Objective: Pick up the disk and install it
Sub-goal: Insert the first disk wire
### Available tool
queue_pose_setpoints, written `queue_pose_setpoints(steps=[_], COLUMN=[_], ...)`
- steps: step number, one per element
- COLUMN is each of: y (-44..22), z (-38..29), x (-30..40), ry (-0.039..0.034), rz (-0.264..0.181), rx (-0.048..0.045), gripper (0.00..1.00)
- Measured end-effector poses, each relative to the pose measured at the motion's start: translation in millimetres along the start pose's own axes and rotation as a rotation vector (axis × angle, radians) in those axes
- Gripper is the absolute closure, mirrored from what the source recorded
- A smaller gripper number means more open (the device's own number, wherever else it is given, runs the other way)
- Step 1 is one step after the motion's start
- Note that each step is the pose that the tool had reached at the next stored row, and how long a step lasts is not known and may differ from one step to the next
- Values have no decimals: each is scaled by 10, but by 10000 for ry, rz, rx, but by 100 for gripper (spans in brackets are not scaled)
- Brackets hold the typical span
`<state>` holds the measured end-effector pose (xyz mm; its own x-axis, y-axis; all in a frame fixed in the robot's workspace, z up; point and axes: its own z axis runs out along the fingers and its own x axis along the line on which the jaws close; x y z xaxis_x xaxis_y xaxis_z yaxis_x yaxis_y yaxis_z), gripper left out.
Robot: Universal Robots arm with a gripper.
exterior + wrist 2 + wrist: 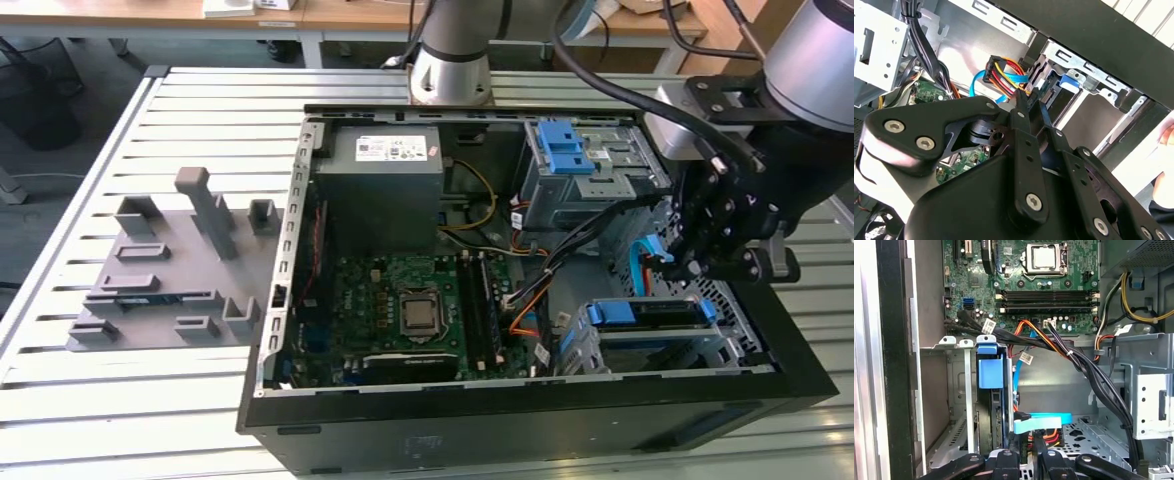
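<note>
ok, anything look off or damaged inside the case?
Nothing stands out. The open black computer case lies flat on the slatted table, cables tidy, and the gripper hangs over the blue-railed drive bay; no damage shows.

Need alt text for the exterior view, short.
A robot arm's black claw reaches into an open computer case at the exterior view's right, above a disk with blue rails sitting in the drive cage. The motherboard lies exposed; a grey fixture sits on the slatted table.
</note>
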<state>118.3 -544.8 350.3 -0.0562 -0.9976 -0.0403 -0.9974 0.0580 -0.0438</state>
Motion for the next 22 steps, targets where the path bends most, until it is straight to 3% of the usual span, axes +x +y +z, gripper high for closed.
queue_pose_setpoints(steps=[7,13,15,16,22], y=[0,1,1,1,1], z=[12,23,24,25,33], x=[0,1,1,1,8], ry=[32,137,145,145,141], rz=[1,-1,-2,-2,-1], rx=[2,8,8,8,8], gripper=[75,75,76,83,84])
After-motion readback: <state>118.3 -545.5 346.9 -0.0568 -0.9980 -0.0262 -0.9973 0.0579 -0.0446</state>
